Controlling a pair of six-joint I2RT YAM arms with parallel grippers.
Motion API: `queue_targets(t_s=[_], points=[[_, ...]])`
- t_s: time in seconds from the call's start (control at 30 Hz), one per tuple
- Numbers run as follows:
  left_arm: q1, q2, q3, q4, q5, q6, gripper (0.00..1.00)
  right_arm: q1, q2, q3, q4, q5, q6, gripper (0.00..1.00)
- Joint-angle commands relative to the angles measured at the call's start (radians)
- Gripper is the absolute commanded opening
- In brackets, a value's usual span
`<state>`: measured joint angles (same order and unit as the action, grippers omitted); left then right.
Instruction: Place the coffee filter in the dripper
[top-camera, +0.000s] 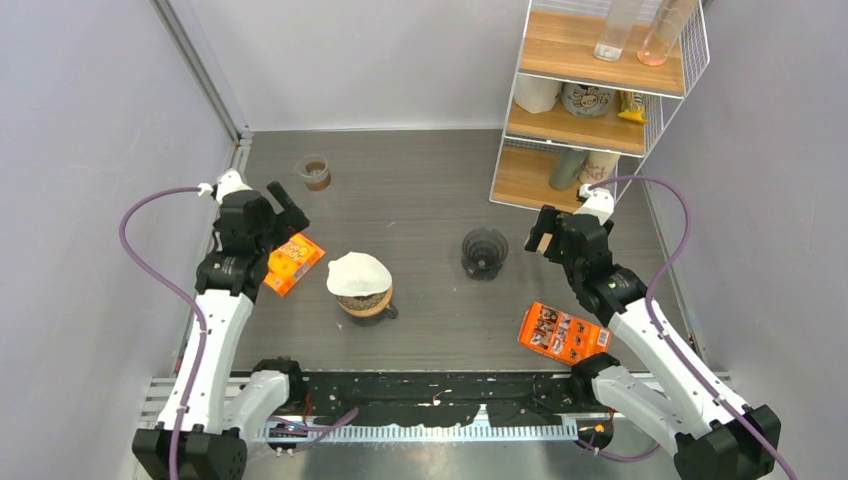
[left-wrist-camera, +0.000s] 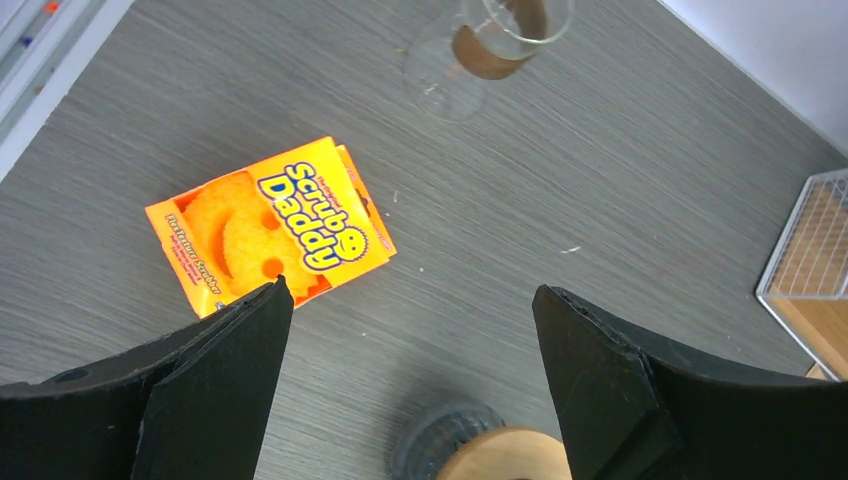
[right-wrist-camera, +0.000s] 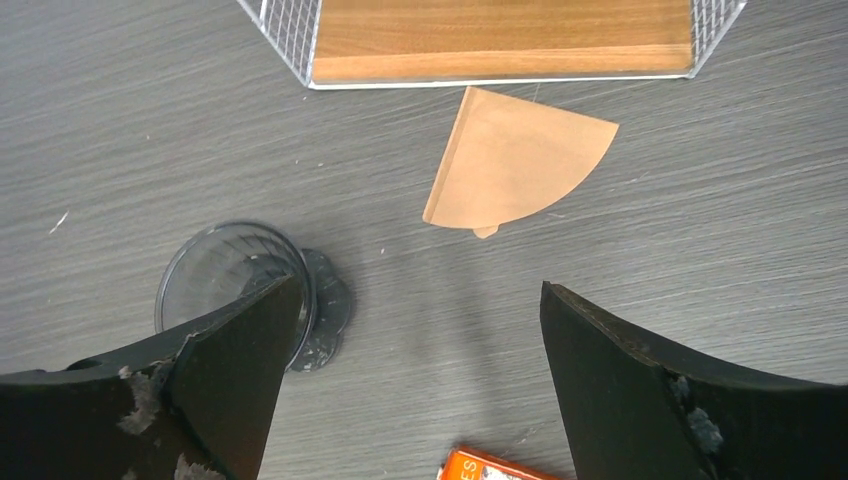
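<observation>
Wide open and empty, the right claw (right-wrist-camera: 415, 290) hovers short of the folded coffee filter (right-wrist-camera: 515, 160), which lies flat on the surface (right-wrist-camera: 700, 250) ahead, tip pointing away from the claw, with the dripper (right-wrist-camera: 235, 275) to the left.

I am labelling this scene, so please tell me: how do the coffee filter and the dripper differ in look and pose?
The coffee filter is tan paper; the dripper is dark and see-through. The coffee filter lies flat, folded into a fan shape; the dripper stands upright, mouth up. Both rest on the table, apart from each other.
</observation>
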<state>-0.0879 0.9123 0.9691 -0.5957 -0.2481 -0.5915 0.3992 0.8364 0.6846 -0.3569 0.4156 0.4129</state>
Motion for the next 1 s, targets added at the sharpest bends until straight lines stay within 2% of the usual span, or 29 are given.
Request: queue_targets(t_s=[0.0,0.17,0.4,0.67,0.87,0.97], points=[[0.138,0.017,-0.04,0.135,0.138,-0.012,0.99,-0.064,0.019,0.082,-0.033,-0.043,-0.01,0.95],[0.225,0.121,-0.067,0.285,0.314,-0.052,1.0,-0.122,0.05,0.119,-0.052,-0.093,-0.004,0.95],[0.226,0.387,0.041,0.47,0.305,-0.103,1.0,-0.147,0.08,0.13,-0.057,-0.114,0.031,0.95],[0.224,0.657,0.228,0.473,0.346,-0.133,0.99,-0.15,0.084,0.107,-0.054,-0.132,0.054,0.95],[0.224,0.693,0.241,0.472,0.331,-0.131,0.99,-0.15,0.15,0.112,-0.003,-0.324,0.021,0.96],[0.224,0.731,0.277,0.441,0.332,-0.128,0.94,-0.15,0.199,0.125,0.004,-0.364,0.026,0.96]])
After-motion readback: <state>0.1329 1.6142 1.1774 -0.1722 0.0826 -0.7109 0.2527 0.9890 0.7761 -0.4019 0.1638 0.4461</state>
